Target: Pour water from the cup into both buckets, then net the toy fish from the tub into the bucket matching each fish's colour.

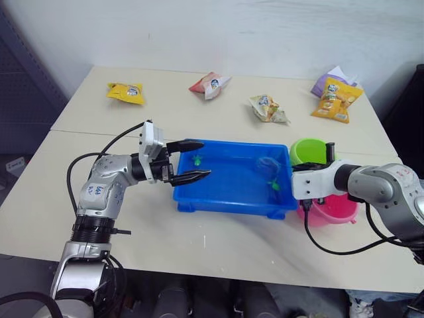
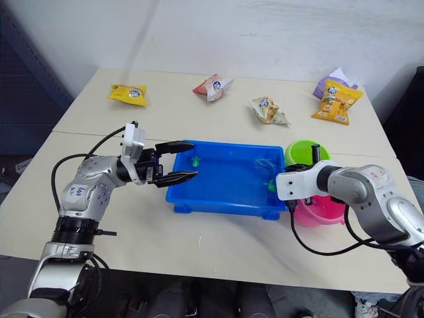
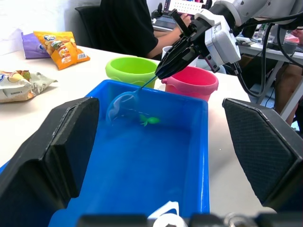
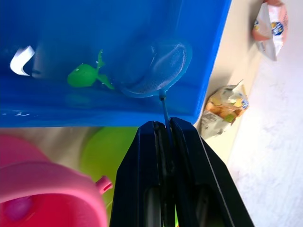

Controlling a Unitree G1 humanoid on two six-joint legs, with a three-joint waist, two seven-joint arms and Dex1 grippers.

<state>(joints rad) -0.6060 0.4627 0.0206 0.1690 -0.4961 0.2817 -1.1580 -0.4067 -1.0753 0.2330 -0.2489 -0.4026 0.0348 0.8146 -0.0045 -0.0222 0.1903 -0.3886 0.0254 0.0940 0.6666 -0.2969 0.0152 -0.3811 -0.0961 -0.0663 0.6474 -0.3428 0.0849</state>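
Room: pale table (image 1: 218, 245), white wall (image 1: 218, 30).
We noted snack packets (image 1: 126, 92) lying along the table's far side.

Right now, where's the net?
The net is in the blue tub, at its right end beside a green toy fish. Its thin handle is pinched in the right end effector, near the green bucket.

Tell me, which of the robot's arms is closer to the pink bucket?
The right. The right gripper is just above the pink bucket, its jaws shut on the net. The left gripper hangs open over the left end of the blue tub.
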